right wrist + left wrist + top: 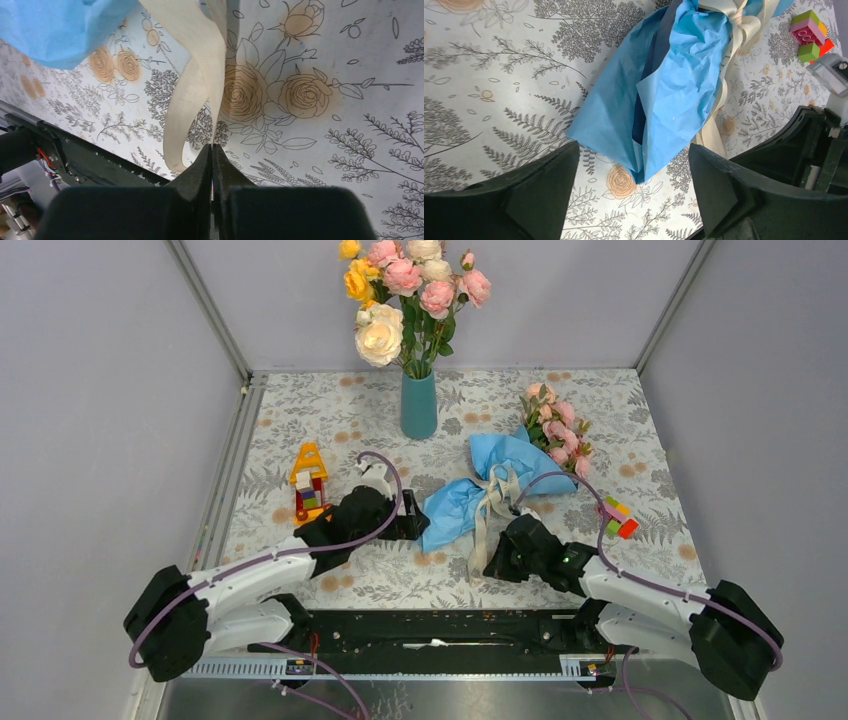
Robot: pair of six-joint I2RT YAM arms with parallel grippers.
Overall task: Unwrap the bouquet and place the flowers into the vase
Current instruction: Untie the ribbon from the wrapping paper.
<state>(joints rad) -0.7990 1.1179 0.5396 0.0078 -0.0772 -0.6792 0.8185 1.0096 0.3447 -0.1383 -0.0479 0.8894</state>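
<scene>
The bouquet (674, 75) lies just ahead of the spread fingers of the left gripper (634, 157), with its light, crinkly paper tail (609, 125) between them. The right gripper (213, 150), fingers pressed together, pinches the soft cream ribbon (197, 75). This is probably the best hold, since the paper likely tears.

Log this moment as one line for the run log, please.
step: untie bouquet | left claw open by its paper end | right claw shut on cream ribbon | bouquet tied, lying flat

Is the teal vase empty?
No, the vase holds a big bunch of yellow, cream and pink roses in the top view.
</scene>
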